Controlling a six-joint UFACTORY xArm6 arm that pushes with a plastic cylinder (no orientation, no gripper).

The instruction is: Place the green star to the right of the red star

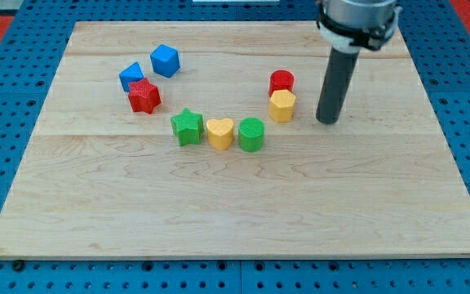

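The green star [187, 127] lies near the board's middle, below and to the right of the red star [144, 96]. The two stars are apart. A yellow heart [219, 132] touches the green star's right side. My tip [327, 121] rests on the board at the view's right, far from both stars, just right of the yellow hexagon [281, 105].
A green cylinder [251, 134] sits right of the yellow heart. A red cylinder [281, 81] stands just above the yellow hexagon. Two blue blocks [164, 60] [131, 75] lie above the red star. The wooden board [96, 212] sits on a blue pegboard.
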